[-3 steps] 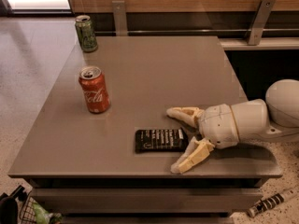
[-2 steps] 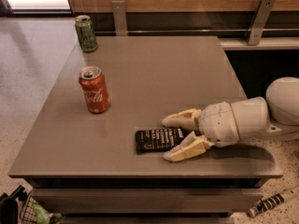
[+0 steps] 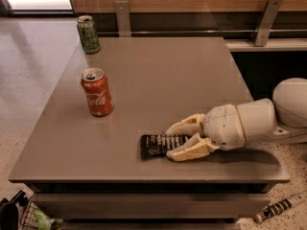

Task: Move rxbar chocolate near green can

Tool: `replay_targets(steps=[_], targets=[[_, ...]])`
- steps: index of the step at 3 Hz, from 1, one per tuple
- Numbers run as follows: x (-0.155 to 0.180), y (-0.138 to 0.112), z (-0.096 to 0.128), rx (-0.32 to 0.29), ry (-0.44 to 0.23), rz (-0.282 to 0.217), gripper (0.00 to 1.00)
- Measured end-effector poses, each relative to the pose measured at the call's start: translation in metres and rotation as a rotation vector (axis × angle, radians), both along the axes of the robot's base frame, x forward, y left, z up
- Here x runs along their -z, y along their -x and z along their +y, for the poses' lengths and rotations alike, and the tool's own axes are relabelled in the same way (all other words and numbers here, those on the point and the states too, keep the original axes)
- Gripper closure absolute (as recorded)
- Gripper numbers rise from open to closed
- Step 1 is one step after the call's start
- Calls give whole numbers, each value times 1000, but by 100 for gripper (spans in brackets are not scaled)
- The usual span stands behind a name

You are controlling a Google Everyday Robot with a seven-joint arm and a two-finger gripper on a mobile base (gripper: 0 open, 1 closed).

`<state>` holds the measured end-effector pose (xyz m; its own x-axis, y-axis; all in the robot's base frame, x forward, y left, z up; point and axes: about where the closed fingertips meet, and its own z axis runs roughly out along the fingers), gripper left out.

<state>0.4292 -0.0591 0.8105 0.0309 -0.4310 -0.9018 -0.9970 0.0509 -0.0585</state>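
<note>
Rxbar chocolate (image 3: 159,146), one in number, lay flat near the table's (image 3: 168,71) front edge, a little right of its middle. My gripper (image 3: 169,143) reached in from the right edge, low over the surface. Its two fingers (image 3: 186,125) straddled the bar's right end, one along each long edge. The jaws were drawn in to about the bar's width and appeared to have hold of it, though it was not yet lifted. I judged this sideways grip suited to so thin a wrapper. Farther back, toward the left edge, one red Coca-Cola can (image 3: 98,91) stood upright between the bar and its goal. One green can (image 3: 88,34) stood upright at the far left corner, well apart from the bar. Cans totalled two.
</note>
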Motion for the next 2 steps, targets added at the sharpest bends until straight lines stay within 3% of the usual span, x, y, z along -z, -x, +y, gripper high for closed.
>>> replay_targets(steps=[2], targets=[[-15, -12, -5, 17, 14, 15, 100]])
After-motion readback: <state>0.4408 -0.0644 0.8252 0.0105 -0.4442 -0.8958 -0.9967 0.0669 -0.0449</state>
